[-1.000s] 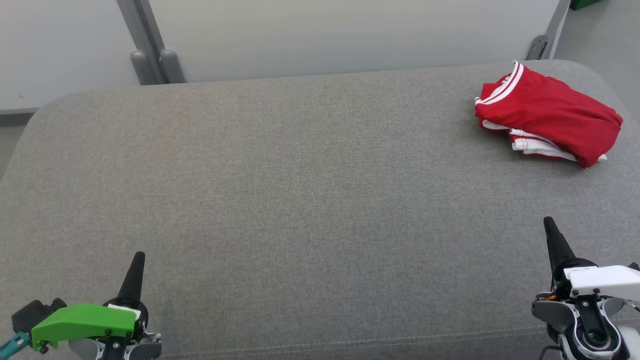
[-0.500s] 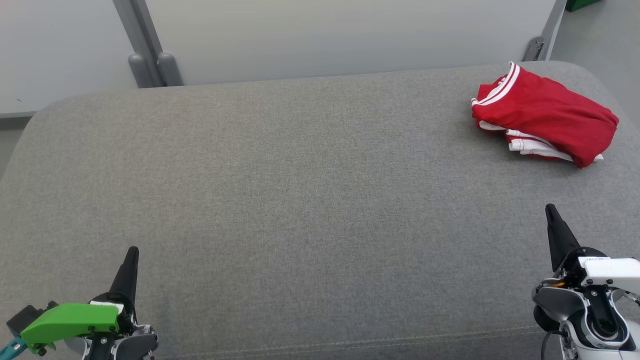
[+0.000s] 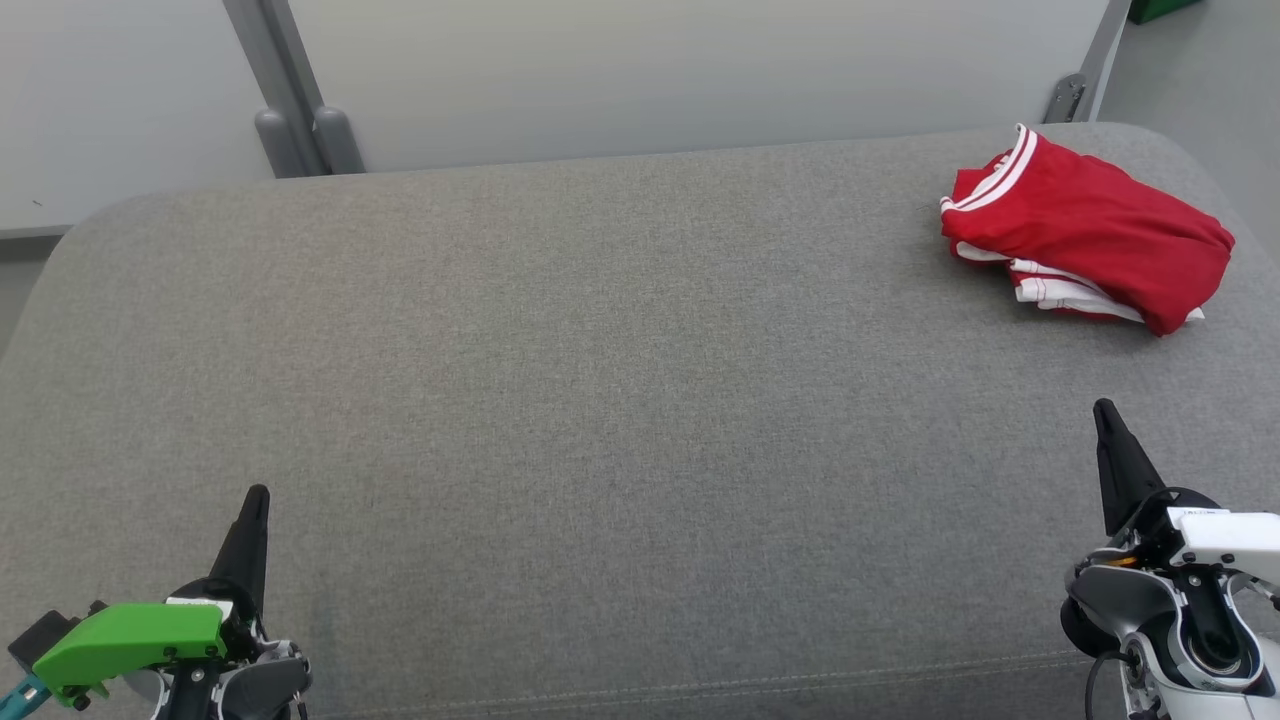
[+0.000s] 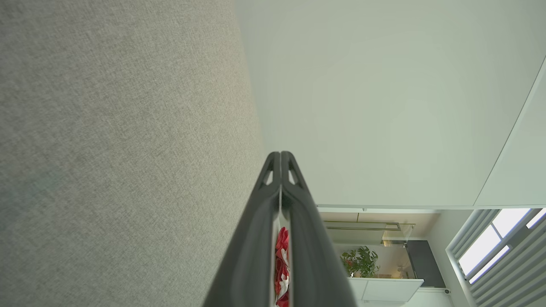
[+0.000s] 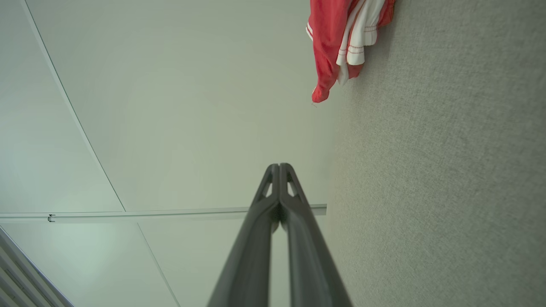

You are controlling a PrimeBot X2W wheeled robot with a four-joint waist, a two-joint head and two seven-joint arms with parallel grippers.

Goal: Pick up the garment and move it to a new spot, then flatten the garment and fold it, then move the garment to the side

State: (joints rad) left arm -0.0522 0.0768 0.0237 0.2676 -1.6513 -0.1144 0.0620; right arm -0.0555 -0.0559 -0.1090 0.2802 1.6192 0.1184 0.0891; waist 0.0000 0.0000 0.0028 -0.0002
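Garment (image 3: 1085, 235) lies well beyond the right gripper (image 3: 1103, 410); it and the left gripper (image 3: 257, 495) are closed, empty.

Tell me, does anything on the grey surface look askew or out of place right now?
Only the red garment: it sits bundled at the far right corner of the grey surface, its fold uneven, with white trim poking out underneath. Nothing looks spilled or damaged.

A: Where is there room to pass?
B: Across the bare grey cushion (image 3: 600, 400), from its near edge to the wall (image 3: 650, 70) behind.
A: What stands in the way?
B: The garment (image 3: 1090, 235) at the far right corner; two posts (image 3: 335, 140) behind the far left.
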